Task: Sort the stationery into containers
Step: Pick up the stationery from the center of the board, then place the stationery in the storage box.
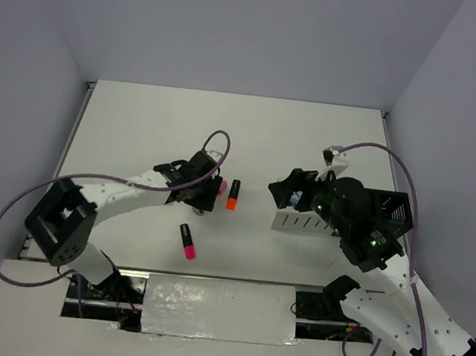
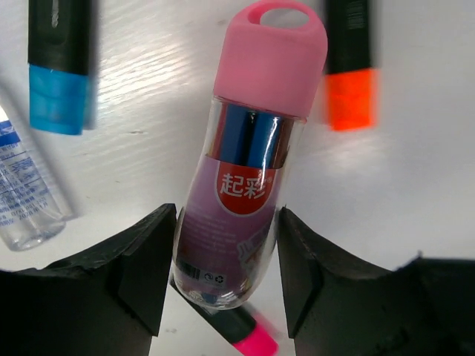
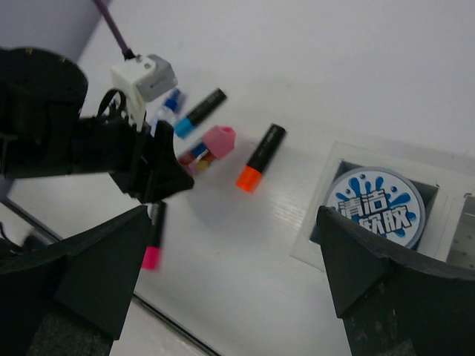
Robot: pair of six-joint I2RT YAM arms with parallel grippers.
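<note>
My left gripper [image 2: 226, 274] is shut on the pink tube [image 2: 252, 170], pink cap pointing away, held above the table; it also shows in the top view [image 1: 220, 186]. The pink marker [image 2: 249, 337] lies below it. The blue marker [image 2: 59, 67], the orange marker [image 2: 349, 74] and the clear bottle [image 2: 26, 193] lie beyond. My right gripper [image 3: 234, 274] is open and empty above bare table beside the white organizer [image 3: 319, 222], which holds the dotted-lid tin [image 3: 375, 206]. The blue roll is out of view.
The black mesh box [image 1: 393, 213] stands right of the white organizer [image 1: 302, 222], partly under my right arm. The orange marker [image 1: 233, 195] and the pink marker [image 1: 188, 241] lie between the two arms. Cables loop over both arms.
</note>
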